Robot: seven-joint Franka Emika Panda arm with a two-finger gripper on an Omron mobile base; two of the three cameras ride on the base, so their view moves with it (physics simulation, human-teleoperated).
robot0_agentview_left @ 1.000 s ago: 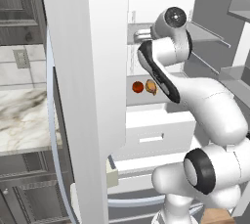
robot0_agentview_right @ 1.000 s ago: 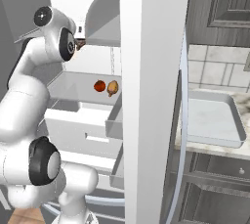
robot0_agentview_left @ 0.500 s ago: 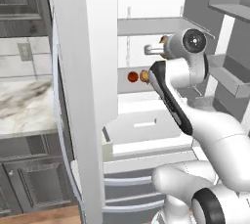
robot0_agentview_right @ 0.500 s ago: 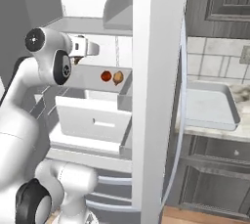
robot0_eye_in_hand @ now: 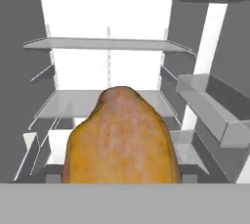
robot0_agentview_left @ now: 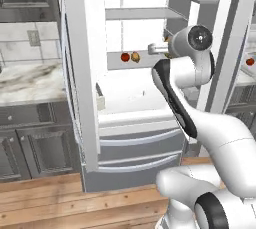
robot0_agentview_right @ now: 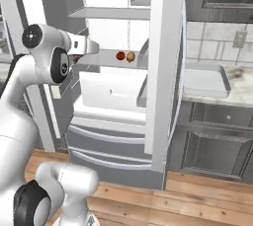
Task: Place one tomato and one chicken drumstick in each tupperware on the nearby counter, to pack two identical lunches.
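The gripper [robot0_agentview_left: 159,48] is in front of the open fridge [robot0_eye_in_hand: 107,61] and seems to be pinching a drumstick [robot0_eye_in_hand: 121,140]: in the hand view the golden-brown meat sits right at the camera, covering the finger tips, so how the jaws stand on it cannot be told. I judge the drumstick light but uneven, soft and a little greasy on the thick end, so a hold across the meaty middle should be safest, while the thin bone end could slip or swing. Further in, on the fridge's middle shelf [robot0_agentview_left: 131,64], a tomato [robot0_agentview_left: 125,57] and a second drumstick [robot0_agentview_left: 135,57] lie just beside each other; the tomato looks round, smooth and likely to roll, best taken across its widest part with gentle pressure. A tupperware [robot0_agentview_right: 203,80] waits on the worktop [robot0_agentview_right: 240,92] right of the fridge, and more worktop lies to its left.
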